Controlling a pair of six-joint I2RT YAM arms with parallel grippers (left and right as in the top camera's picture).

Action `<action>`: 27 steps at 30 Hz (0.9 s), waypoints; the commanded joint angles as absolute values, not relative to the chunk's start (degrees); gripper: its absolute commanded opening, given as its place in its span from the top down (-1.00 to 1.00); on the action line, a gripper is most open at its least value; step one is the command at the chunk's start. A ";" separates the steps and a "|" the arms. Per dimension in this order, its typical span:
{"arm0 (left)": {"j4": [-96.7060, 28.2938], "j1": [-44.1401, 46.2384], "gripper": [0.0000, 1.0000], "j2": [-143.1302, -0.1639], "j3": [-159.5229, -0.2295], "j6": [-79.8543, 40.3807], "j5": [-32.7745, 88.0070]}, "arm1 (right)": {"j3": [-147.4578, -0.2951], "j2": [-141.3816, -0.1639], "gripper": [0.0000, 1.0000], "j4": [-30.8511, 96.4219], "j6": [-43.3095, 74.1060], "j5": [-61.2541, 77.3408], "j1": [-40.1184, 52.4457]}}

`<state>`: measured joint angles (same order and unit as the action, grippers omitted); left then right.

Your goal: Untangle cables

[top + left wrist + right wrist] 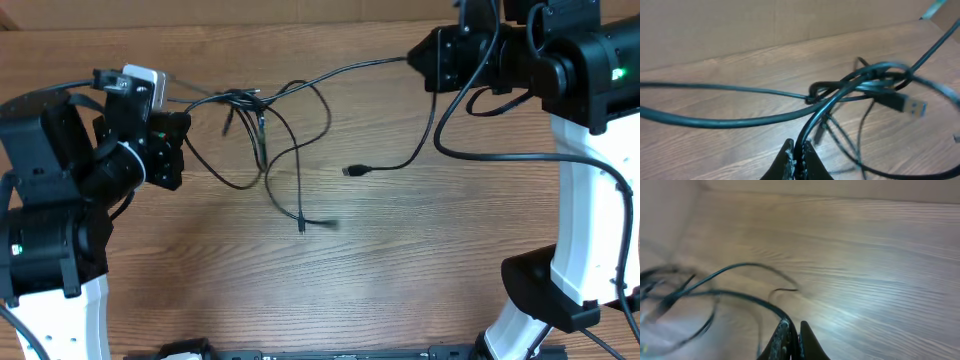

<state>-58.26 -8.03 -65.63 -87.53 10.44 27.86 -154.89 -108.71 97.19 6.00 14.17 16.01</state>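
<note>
Our left pincer (799,156) and right pincer (792,337) each clamp limp, light cables (262,140); we'd grip beside the knot (813,94).

Left gripper (799,148) pinching cables (875,82), right gripper (794,328) likewise

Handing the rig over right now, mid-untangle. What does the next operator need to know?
Left gripper: jaws shut on a cable strand that runs up into the knot.
Right gripper: jaws shut on a cable strand that runs left toward the bundle.
Cables: strung between the two arms, with the tangle nearer the left one. A USB plug and another loose end trail free.
Done: both sides are gripped.
Left: the knot is not undone; loops need working apart.
</note>
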 commanded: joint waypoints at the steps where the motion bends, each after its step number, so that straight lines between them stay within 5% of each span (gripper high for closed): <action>1: -59.88 -9.04 0.92 -65.04 -89.78 10.28 27.07 | -155.11 -106.76 0.93 97.01 10.48 -3.90 12.25; 27: -72.62 -9.02 0.92 -65.14 -122.80 12.05 28.18 | -136.64 -107.35 0.92 91.42 25.54 -26.98 -10.57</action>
<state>-72.66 -8.67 -65.63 -118.83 11.07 31.03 -138.21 -108.49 91.55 20.97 -21.61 -6.52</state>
